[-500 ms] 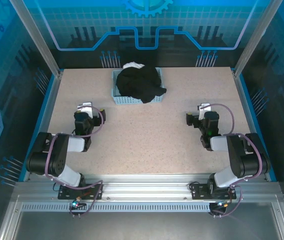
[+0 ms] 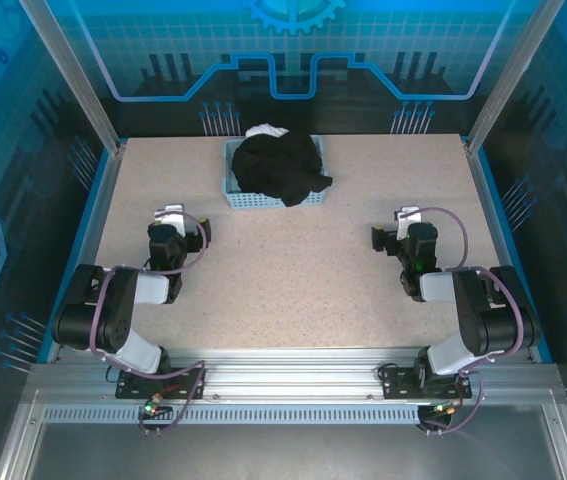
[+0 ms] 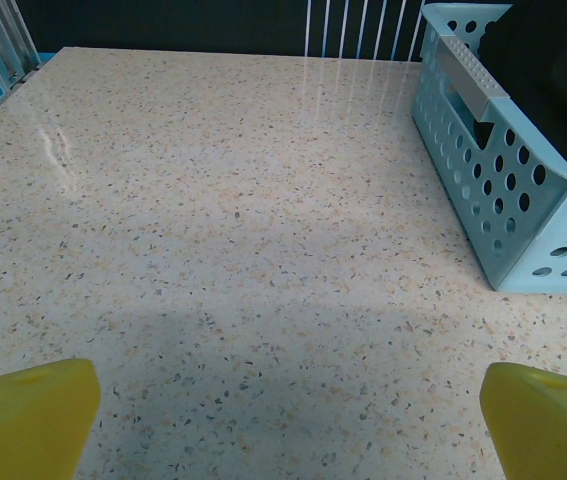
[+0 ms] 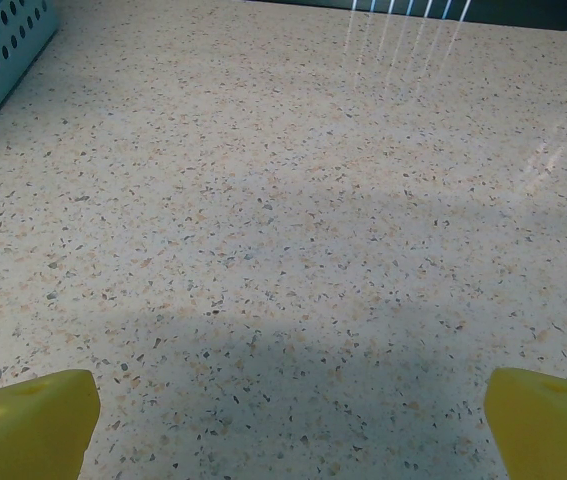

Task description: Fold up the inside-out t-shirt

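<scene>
The inside-out t-shirt [image 2: 281, 165] is a bunched black heap in a light blue perforated basket [image 2: 253, 201] at the table's far middle; one fold spills over the basket's front right rim. In the left wrist view the black t-shirt [image 3: 553, 80] shows inside the basket [image 3: 503, 190] at the upper right. My left gripper [image 2: 170, 215] rests low over the table on the near left, open, its yellow fingertips [image 3: 28, 420] wide apart over bare table. On the near right my right gripper [image 2: 404, 218] is open too, with only bare tabletop between its fingertips [image 4: 548, 425].
A white cloth [image 2: 266, 131] pokes out behind the black heap in the basket. The basket's corner [image 4: 3, 45] shows at the right wrist view's upper left. Speckled tabletop [image 2: 293, 260] stretches between the arms and the basket. Metal frame posts and blue panels border the table.
</scene>
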